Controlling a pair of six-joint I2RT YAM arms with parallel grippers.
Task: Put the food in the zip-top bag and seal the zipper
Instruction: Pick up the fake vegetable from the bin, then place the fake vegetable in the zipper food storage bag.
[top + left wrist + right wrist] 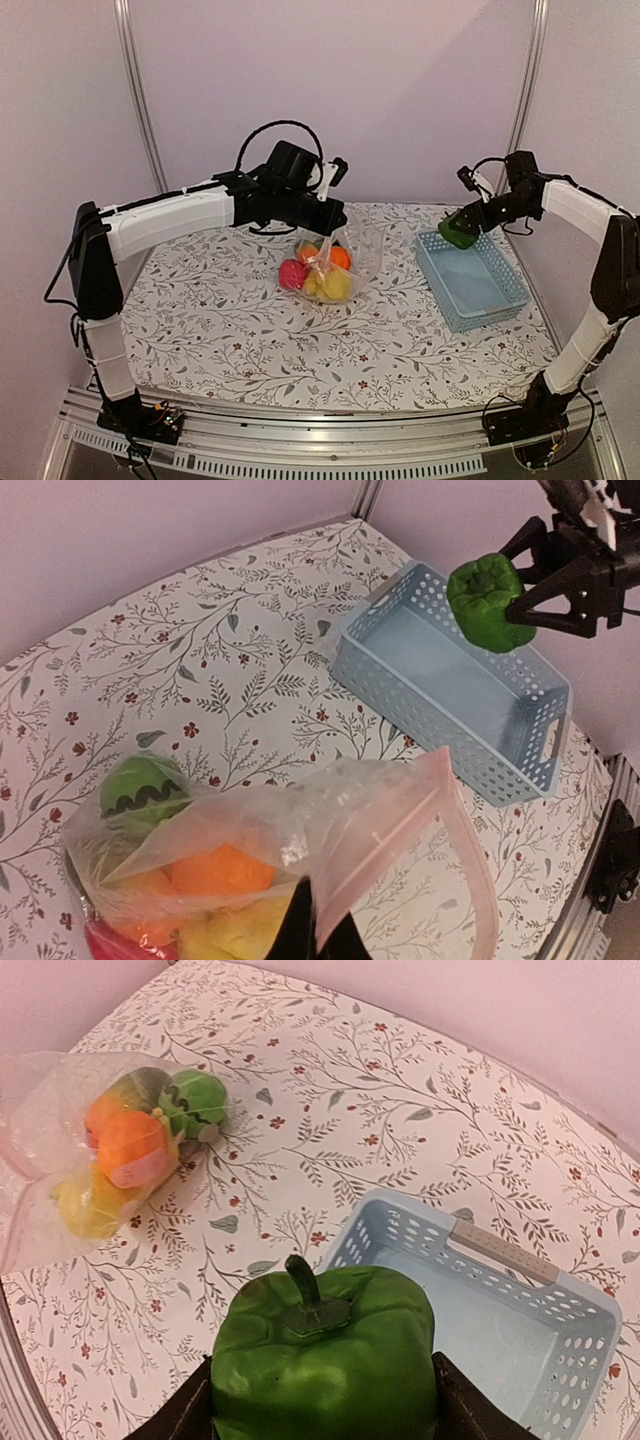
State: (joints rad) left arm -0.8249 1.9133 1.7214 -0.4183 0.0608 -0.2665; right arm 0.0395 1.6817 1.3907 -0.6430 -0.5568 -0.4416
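The clear zip-top bag (345,255) lies mid-table with orange, yellow, red and green toy food (318,275) inside; it also shows in the left wrist view (330,825) and the right wrist view (60,1150). My left gripper (333,222) is shut on the bag's mouth edge (318,935) and holds it up. The pink zipper strip (455,830) loops open to the right. My right gripper (462,228) is shut on a green toy pepper (325,1365), held above the basket's far left corner; the pepper also shows in the left wrist view (487,600).
A light-blue slotted basket (472,280) stands at the right of the table, with nothing seen in it. The table has a floral cloth (220,320). Pale walls and metal posts close the back and sides.
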